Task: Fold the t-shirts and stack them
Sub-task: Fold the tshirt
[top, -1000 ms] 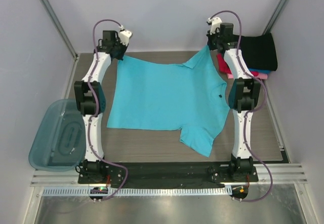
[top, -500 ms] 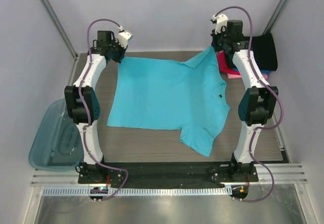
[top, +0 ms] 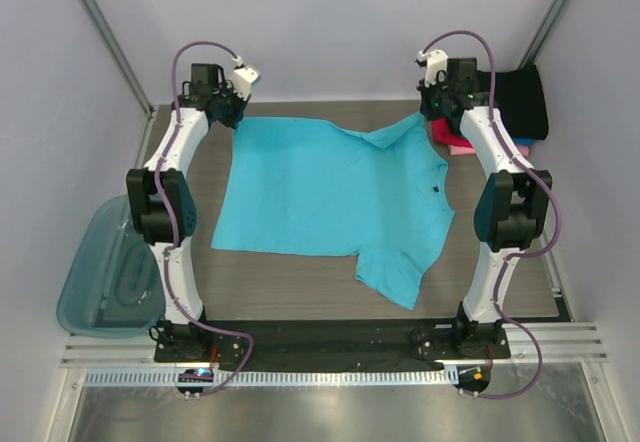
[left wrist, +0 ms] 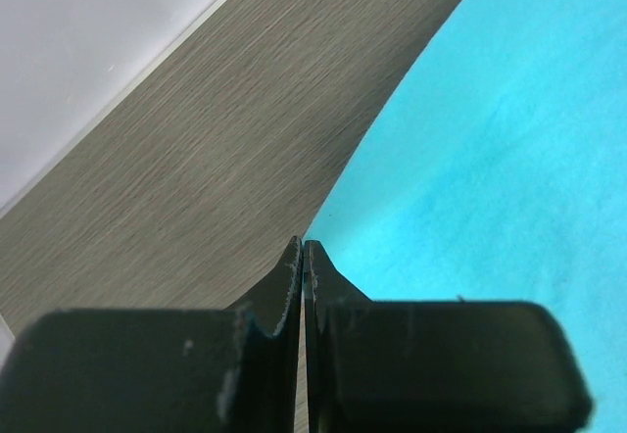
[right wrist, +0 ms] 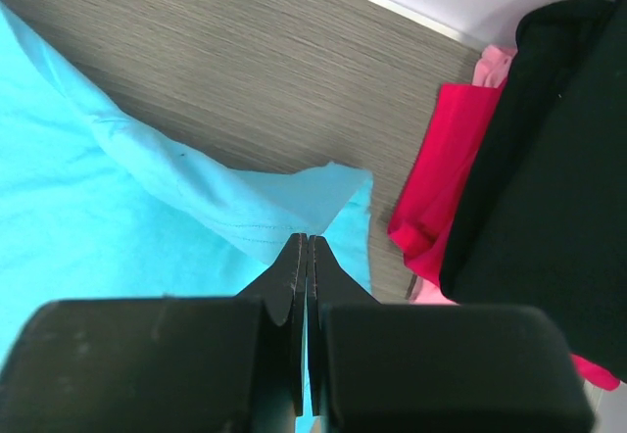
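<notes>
Over the last second both arms have lifted a little higher. The bright turquoise cloth t-shirt (top: pixel 330 197) is now partly lifted off the grey wood-grain table (top: pixel 300 282), its far edge drawn straighter and its far sleeve higher. The left gripper (top: pixel 233 116) is pinched tight on the shirt's far left corner, the right gripper (top: pixel 437 119) on that sleeve's hem, just beside the folded black and magenta shirts (top: pixel 510 102). It looks smoothed out, with the first fold under way.

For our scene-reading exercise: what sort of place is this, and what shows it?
Probably a robot lab cell, not a home: a left arm and right arm bolted to a table, bare white walls closing it in, a turquoise shirt spread near folded shirts.
</notes>
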### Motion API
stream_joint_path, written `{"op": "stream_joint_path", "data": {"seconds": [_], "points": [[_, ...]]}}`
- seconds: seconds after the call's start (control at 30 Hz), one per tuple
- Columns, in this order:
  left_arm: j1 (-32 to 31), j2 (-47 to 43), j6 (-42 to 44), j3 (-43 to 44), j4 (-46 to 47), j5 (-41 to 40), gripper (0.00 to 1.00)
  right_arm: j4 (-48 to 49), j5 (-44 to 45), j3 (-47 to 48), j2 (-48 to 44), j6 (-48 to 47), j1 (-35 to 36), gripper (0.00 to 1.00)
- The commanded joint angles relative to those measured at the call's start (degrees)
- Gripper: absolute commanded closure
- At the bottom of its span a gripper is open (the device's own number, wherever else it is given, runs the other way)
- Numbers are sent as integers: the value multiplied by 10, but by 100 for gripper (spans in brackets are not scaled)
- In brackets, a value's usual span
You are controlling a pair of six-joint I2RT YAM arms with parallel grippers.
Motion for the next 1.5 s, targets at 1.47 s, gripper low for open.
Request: {"op": "stream_joint_path", "data": {"seconds": [1.47], "points": [[39, -83, 181, -166, -129, 41, 100, -67, -65, -312, -306, 83, 0, 99]]}}
